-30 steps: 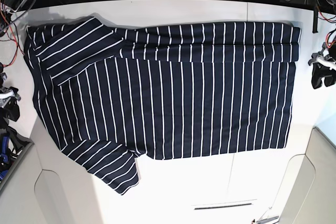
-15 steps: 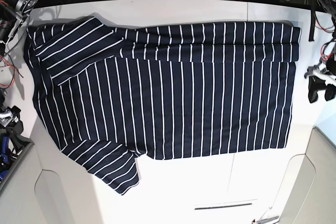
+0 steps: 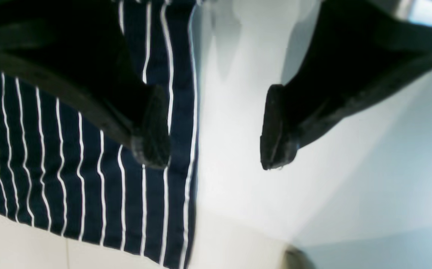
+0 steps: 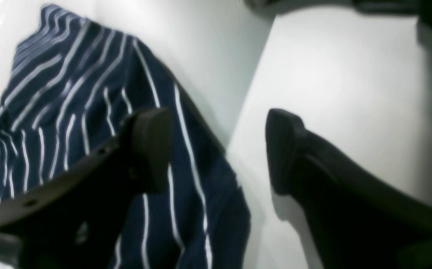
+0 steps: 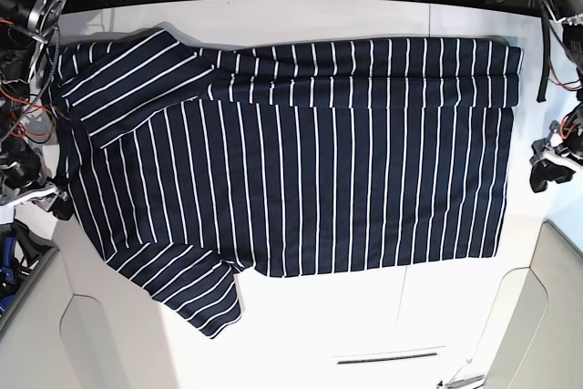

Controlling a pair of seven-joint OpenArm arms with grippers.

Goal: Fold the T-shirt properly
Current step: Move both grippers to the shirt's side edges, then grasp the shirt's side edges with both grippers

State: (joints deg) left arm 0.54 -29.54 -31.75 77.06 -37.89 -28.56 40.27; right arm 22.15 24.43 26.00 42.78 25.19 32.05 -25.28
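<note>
T-shirt (image 5: 282, 170) lies spread flat on the white tabletop (image 5: 364, 334), long axis running side to side across the base view, hem toward the left tool (image 5: 547, 166), collar and sleeves toward the right tool (image 5: 41, 193). Each tool sits just off its own end of the shirt, fingers apart and holding nothing. Farther back, the shirt's far edge is already folded over.

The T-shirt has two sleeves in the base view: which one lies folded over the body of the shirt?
The sleeve at the top left; the other sleeve, at the bottom, sticks out flat onto the white table.
</note>
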